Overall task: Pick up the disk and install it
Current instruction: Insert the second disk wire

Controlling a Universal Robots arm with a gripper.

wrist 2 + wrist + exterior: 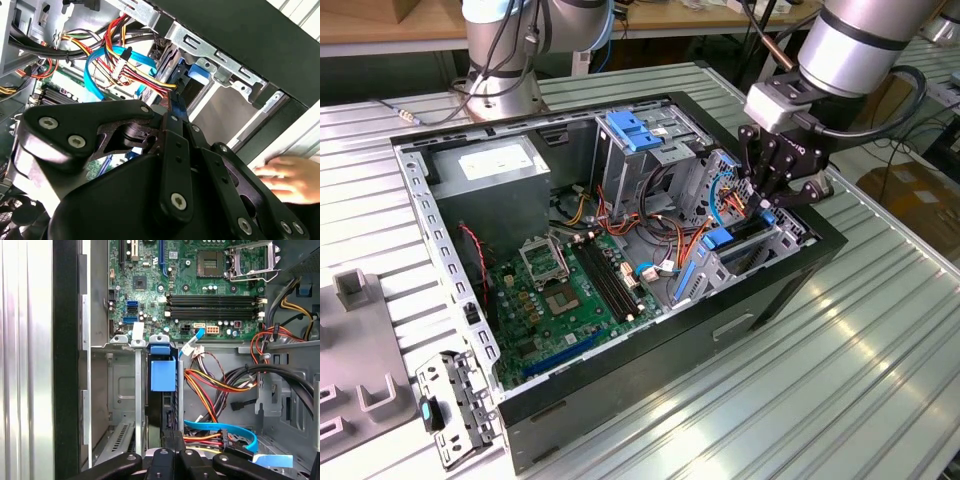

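Note:
The disk stands on edge in a slot of the drive cage, at the corner of the open computer case on the exterior view's right. Its blue side rail tab sticks up at the motherboard end and also shows in the exterior view. My gripper hangs over that cage. In both wrist views its fingers are together, with the gripper tip resting against the disk's exposed narrow edge. Seen from the second wrist view, the gripper points into the slot beside a blue tab.
Red, yellow and blue cables crowd the space beside the cage. The motherboard and grey power supply are also in the case. A person's hand rests outside the case wall. A second arm's base stands behind the case.

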